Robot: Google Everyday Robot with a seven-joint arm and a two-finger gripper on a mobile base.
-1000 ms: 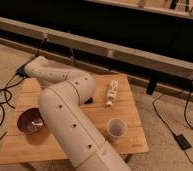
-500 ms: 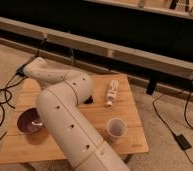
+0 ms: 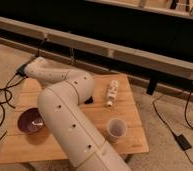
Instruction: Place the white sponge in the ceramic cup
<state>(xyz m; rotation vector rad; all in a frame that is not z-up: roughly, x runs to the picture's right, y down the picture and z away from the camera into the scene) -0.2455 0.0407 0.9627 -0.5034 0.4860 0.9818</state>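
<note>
The white, hole-dotted arm fills the middle of the view. Its thick lower link rises from the bottom edge and slants up to the left, then bends back on itself. A slimmer upper link runs from a pale wrist joint at the upper left across to the right, ending in a rounded elbow. The gripper hangs just under that wrist, pointing down; none of it shows past the arm.
</note>
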